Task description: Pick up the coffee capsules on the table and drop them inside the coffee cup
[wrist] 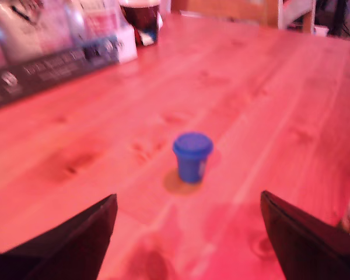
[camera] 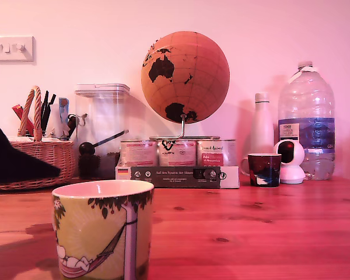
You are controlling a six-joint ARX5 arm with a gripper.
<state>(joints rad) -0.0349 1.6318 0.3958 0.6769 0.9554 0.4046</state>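
Blue capsule (wrist: 192, 156) stands alone on the wooden surface (wrist: 268, 105), squared up between the gripper's (wrist: 189, 230) wide-open, empty jaws, apparently for a straight-on grab

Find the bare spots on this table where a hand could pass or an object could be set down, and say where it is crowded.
Free: the wood between the mug and the small dark cup, and all around the blue capsule. Crowded: the back row by the wall, from basket to water bottle.

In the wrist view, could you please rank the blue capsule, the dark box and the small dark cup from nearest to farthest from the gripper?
1. Blue capsule, on bare table ahead of the open jaws.
2. Dark box, farther off, to one side.
3. Small dark cup, at the box's far end.
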